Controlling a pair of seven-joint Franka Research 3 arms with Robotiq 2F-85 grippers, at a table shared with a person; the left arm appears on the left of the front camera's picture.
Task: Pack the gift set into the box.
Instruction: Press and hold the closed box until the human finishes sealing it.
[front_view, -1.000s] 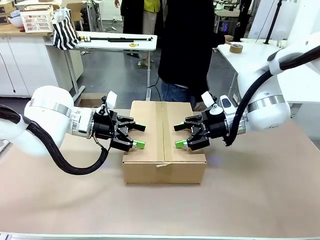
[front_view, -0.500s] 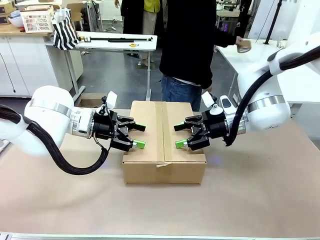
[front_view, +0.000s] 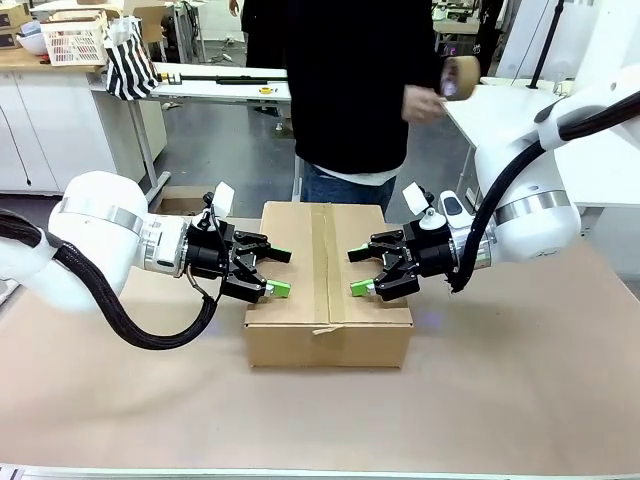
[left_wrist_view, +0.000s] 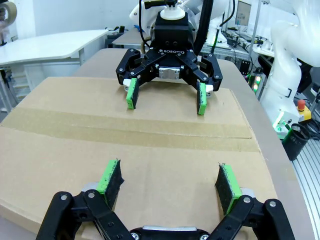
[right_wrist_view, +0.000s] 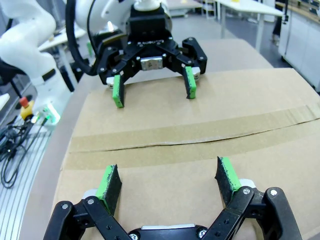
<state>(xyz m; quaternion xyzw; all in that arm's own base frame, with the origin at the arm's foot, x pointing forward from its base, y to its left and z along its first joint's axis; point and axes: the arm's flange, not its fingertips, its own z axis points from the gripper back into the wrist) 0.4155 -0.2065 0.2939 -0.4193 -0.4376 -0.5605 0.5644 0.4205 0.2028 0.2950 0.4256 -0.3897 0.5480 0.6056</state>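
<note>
The box (front_view: 328, 345) stands in the middle of the table with its top flaps folded shut and a strip of brown tape along the centre seam (left_wrist_view: 135, 132). My left gripper (front_view: 284, 272) hovers open over the box's left edge, its green pads (left_wrist_view: 112, 175) just above the cardboard (left_wrist_view: 150, 160). Facing it over the right edge, my right gripper (front_view: 354, 272) is also open, pads (right_wrist_view: 227, 175) above the lid (right_wrist_view: 165, 165). Neither holds anything. The gift set is out of view.
A person stands at the far side behind the box, a hand (front_view: 425, 103) raised beside a roll of tape (front_view: 460, 77). A white side table (front_view: 500, 120) is at the right, a white lattice basket (front_view: 75, 40) and striped bag (front_view: 130, 65) at the back left.
The person has lifted the tape roll off the right side table and stepped left, behind the box. Both arms and the box have stayed still.
</note>
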